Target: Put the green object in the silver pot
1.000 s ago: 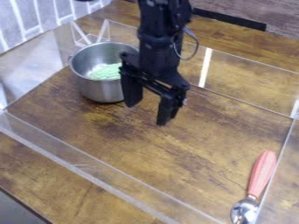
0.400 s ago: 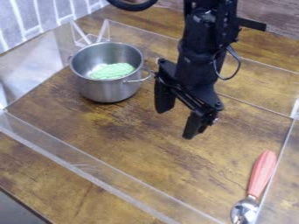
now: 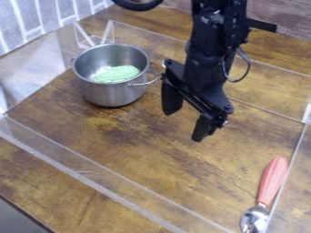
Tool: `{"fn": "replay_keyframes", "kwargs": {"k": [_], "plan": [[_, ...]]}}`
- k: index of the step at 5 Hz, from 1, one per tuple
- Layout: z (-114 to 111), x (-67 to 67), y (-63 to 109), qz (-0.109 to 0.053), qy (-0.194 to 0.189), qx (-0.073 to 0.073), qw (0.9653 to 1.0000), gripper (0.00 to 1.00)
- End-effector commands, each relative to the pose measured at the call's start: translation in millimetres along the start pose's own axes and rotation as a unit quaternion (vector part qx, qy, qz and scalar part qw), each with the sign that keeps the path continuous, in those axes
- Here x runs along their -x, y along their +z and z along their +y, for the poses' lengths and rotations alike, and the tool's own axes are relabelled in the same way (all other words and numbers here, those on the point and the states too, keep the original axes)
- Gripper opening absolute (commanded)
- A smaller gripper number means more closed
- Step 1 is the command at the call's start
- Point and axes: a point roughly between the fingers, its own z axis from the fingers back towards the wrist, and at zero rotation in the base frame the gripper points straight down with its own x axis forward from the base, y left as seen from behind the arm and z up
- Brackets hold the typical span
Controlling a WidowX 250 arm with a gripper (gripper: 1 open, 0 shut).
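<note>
Surface: worn wooden table [image 3: 73, 187], with a low clear-walled enclosure [image 3: 145, 211] around the work area
Pincer: gripper [image 3: 186, 117] hangs just right of the silver pot [image 3: 112, 75], fingers spread, nothing between them
Green object: green object [image 3: 116, 74] lies flat inside the silver pot, on its bottom
Why so: empty spread fingers beside a filled pot suggest the drop is done
Pot edges: pot's right handle sits near the closest finger
Open room: bare wood right of the pot, out to the red-handled spoon [image 3: 266, 195] well beyond it

Green object [image 3: 116, 73] inside silver pot [image 3: 111, 75]; claw [image 3: 188, 116] open.
</note>
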Motion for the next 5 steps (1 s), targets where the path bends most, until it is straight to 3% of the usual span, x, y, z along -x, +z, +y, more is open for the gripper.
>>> {"fn": "replay_keyframes", "kwargs": {"k": [1, 2, 5], "plan": [[4, -14.5, 15.9, -0.029, -0.01, -0.004, 0.9995, 1.0], [10, -23.9, 18.1, -0.034, -0.02, -0.005, 0.9992, 1.0], [-3, -30.6, 20.5, -0.026, 0.034, -0.009, 0.9991, 1.0]]}}
